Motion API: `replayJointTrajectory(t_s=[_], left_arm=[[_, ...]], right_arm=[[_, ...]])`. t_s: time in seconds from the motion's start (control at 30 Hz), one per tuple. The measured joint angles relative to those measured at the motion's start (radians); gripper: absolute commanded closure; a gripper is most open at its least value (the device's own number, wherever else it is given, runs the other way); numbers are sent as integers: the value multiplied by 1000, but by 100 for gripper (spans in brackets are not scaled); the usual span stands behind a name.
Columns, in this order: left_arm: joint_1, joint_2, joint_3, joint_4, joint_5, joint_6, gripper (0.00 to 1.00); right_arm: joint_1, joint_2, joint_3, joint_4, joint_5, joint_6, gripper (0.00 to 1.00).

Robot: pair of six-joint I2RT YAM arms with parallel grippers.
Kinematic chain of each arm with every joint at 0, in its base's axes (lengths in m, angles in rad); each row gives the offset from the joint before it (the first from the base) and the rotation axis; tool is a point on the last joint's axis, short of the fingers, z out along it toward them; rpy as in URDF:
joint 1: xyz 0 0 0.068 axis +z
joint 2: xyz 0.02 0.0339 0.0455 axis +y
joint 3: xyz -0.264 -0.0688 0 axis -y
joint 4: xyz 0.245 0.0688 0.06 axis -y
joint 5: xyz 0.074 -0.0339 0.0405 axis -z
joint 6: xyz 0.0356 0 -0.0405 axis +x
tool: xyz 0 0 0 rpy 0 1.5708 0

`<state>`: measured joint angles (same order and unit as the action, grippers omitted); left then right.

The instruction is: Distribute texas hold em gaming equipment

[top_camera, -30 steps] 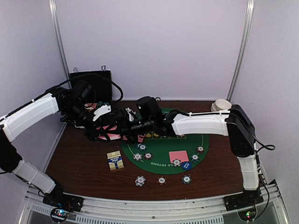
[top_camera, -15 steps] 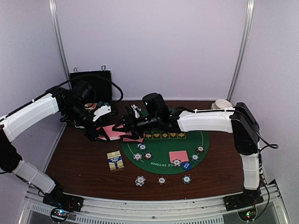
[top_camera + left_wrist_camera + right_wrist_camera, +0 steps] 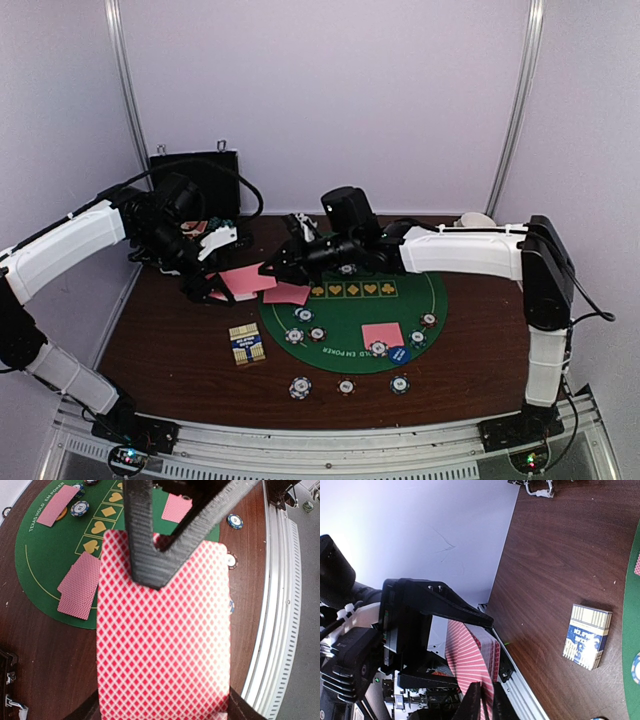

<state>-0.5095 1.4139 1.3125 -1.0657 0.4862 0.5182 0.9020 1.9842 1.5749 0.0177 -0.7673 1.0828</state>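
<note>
The brown table (image 3: pixel 170 350) carries a round green mat (image 3: pixel 350 312). A black case (image 3: pixel 205 175) stands at the upper left, partly covered by the left arm. The left gripper (image 3: pixel 210 289) is clenched on the pink-backed cards (image 3: pixel 165 645), left of centre. In the left wrist view the right gripper's finger blocks their upper part. The right wrist view also shows the right gripper (image 3: pixel 486 705) pinched on their edge, its tips in view. A striped box (image 3: pixel 246 345) lies at the mat's lower left, and chips (image 3: pixel 300 387) lie below the mat.
</note>
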Motion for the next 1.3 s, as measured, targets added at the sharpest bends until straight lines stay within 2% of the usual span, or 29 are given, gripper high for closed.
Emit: replayJointTrajectory(t_s=[0.1, 0.47, 0.6, 0.73, 0.87, 0.97, 1.17, 1.3], left_arm=[[0, 0, 0, -2, 0, 0, 100], [0, -2, -4, -2, -9, 1, 100], [0, -3, -13, -3, -19, 7, 100], [0, -4, -19, -5, -28, 8, 100], [6, -7, -26, -6, -34, 8, 100], [20, -8, -26, -6, -34, 8, 100], [37, -14, -32, -7, -34, 8, 100], [45, -32, -42, -8, -34, 8, 100]], right_arm=[[-3, -15, -11, 3, -5, 10, 100], [-42, -34, -44, 7, -47, 43, 100], [-94, -77, -32, -120, -46, -32, 100], [-141, -87, 89, -375, 16, -213, 100], [-155, -76, 296, -684, 198, -459, 100], [-140, -48, 430, -838, 354, -628, 100], [-63, 52, 513, -970, 717, -928, 100], [-13, 95, 467, -940, 913, -1106, 100]])
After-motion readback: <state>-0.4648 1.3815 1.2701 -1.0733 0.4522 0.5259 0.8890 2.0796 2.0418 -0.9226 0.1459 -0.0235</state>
